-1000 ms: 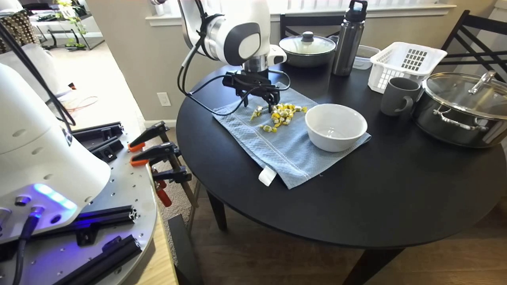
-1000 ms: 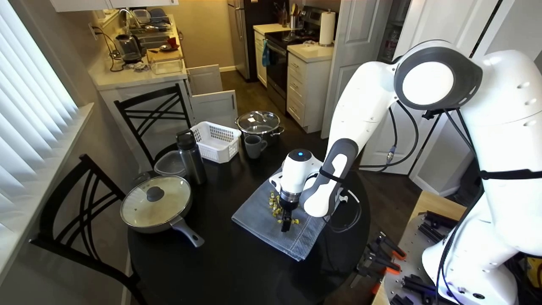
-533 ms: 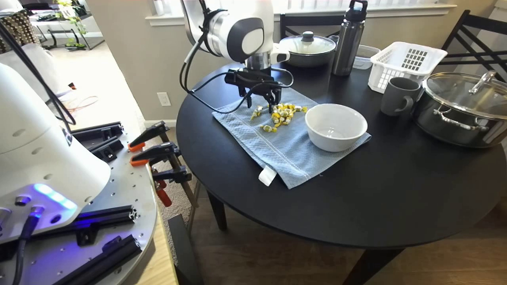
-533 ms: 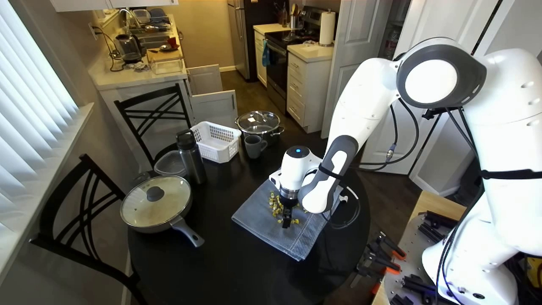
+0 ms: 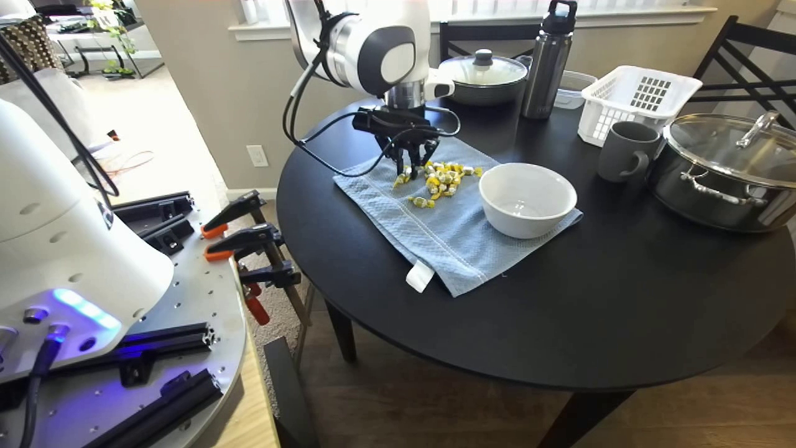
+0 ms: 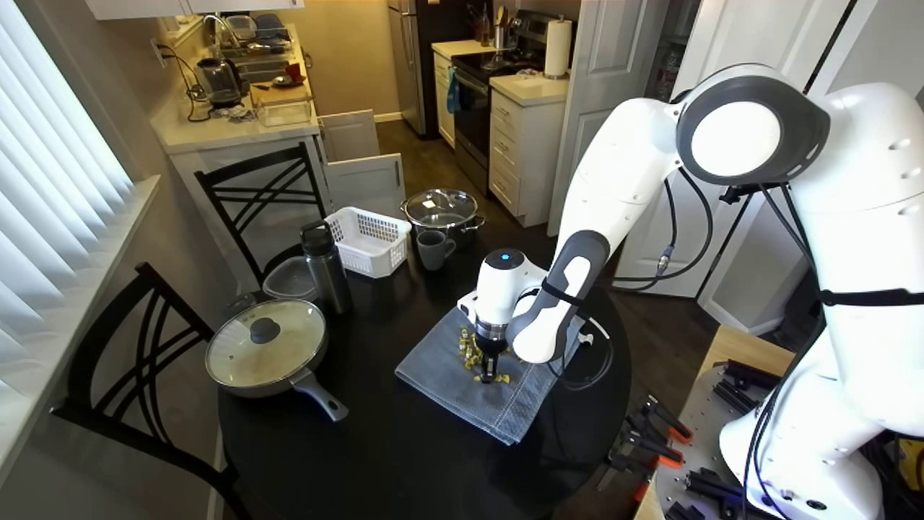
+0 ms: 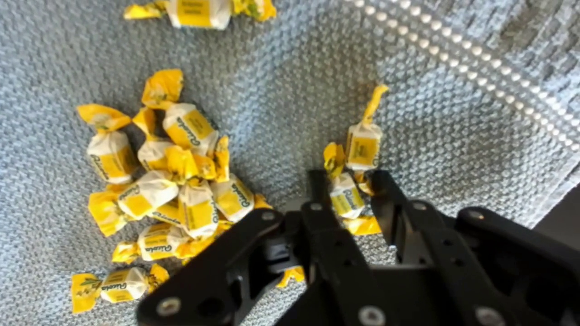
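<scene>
- A candy [image 7: 346, 201] in yellow and white wrapping lies on the cloth [image 5: 444, 233], between the fingers of the gripper [image 7: 350, 179], as the wrist view shows. A second candy [image 7: 364, 147] lies against it, just beyond the fingertips.
- The gripper points downward and stands only partly open. Half a second ago its fingers were spread wide; now they have come much closer together, but a gap remains between them. Whether they already press the candy, I cannot tell; nothing appears lifted.
- In my judgement, this change means that the step in hand is the grasping itself, and that the grip is not yet certain. Because the two candies touch each other, the fingers could perhaps catch both of them, or only a twisted wrapper end.
- Beside the fingers lies the heap of candies [image 7: 199, 210], and I see no movement in it during this closing.
- The white bowl [image 5: 516, 221] is also on the cloth, well apart from the gripper, and it has stayed in its place.
- Farther out on the dark table [image 5: 559, 323] stand the grey mug [image 5: 622, 152], the lidded pot [image 5: 709, 199], the white basket [image 5: 609, 121] and the steel bottle [image 5: 544, 78].
</scene>
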